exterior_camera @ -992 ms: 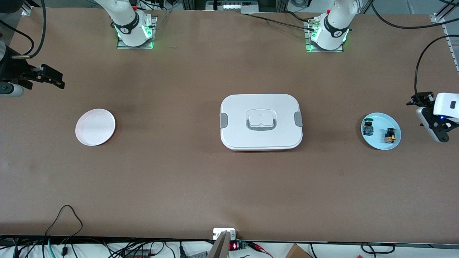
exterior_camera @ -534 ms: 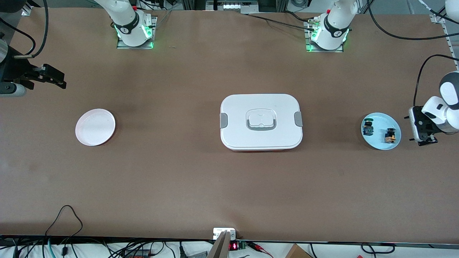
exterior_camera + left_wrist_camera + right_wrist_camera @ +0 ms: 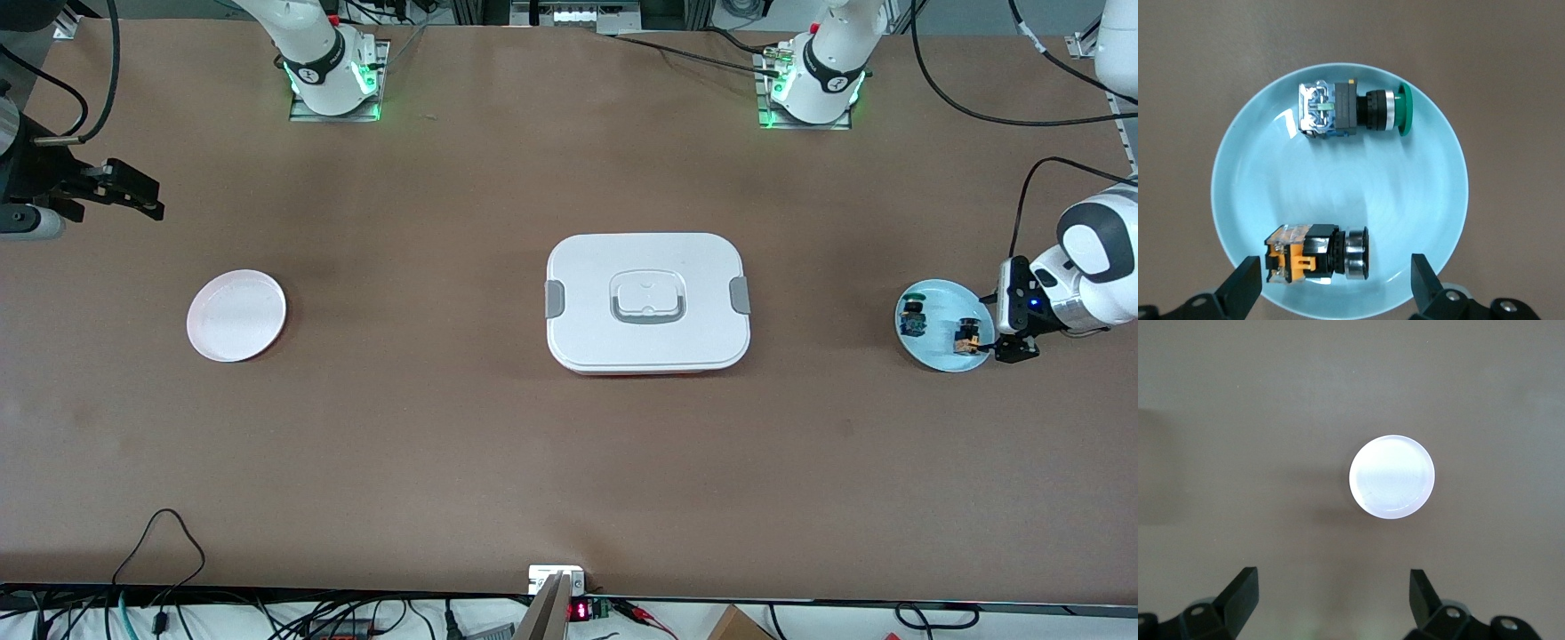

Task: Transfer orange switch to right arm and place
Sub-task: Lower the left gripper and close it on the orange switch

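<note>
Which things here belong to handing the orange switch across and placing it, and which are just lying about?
Belong to the job:
- orange switch, on the blue plate
- left gripper, open over that switch
- right gripper, open, waiting above the pink plate

Just lying about:
- green-capped switch, on the same blue plate
- white lidded box, mid-table

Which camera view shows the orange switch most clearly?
The left wrist view: the orange switch lies large on the blue plate, between the open left claw fingers. The front view shows it only as a tiny dark spot. The right wrist view does not show it.
</note>
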Action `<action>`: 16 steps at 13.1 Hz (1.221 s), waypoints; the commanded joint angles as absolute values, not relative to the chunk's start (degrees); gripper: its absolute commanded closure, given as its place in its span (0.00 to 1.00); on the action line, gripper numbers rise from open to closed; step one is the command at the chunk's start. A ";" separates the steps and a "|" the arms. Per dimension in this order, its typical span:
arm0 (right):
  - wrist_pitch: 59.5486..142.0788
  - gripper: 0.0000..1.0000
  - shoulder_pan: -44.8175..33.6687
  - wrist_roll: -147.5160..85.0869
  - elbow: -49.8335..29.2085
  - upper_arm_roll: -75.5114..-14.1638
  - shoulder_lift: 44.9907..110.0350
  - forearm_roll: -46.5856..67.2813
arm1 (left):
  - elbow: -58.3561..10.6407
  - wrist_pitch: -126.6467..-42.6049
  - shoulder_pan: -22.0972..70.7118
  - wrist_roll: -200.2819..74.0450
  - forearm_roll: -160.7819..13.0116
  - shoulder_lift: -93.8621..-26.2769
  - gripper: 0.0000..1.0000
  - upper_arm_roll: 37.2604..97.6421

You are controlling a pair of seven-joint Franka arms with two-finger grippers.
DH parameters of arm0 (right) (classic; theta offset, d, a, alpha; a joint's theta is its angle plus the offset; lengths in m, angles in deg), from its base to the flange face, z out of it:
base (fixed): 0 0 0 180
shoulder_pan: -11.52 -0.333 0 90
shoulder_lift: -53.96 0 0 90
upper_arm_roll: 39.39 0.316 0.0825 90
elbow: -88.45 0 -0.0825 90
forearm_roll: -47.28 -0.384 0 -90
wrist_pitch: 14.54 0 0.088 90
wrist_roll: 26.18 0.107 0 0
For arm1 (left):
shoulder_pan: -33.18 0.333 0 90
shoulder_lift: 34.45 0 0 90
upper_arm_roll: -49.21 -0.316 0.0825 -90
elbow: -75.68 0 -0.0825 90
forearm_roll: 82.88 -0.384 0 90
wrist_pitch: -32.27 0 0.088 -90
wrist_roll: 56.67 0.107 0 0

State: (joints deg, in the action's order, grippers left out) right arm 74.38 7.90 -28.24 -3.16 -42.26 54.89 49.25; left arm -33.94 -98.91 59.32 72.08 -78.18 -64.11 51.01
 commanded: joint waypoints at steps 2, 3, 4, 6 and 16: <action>73.61 0.00 7.83 -28.47 -2.52 -42.20 54.75 49.30 | -32.95 -98.77 60.16 74.64 -76.38 -63.98 0.04 52.11; 73.61 0.00 7.83 -28.47 -2.52 -42.20 54.75 49.30 | -32.95 -98.86 60.16 74.55 -76.29 -64.07 0.04 52.11; 73.61 0.00 7.92 -28.47 -2.52 -42.20 54.75 49.30 | -32.95 -99.03 60.16 74.55 -76.29 -64.15 0.03 52.11; 73.61 0.00 8.27 -28.47 -2.61 -42.38 54.84 49.39 | -32.87 -99.21 60.16 74.03 -76.20 -64.33 0.03 52.11; 73.88 0.00 8.18 -28.29 -2.52 -42.46 54.66 48.51 | -31.73 -100.44 59.99 71.92 -74.79 -66.61 0.00 52.11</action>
State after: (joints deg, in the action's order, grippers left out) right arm 74.42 7.97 -28.24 -3.15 -42.45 54.89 49.26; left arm -33.31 -100.38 59.54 72.01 -76.02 -65.56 51.60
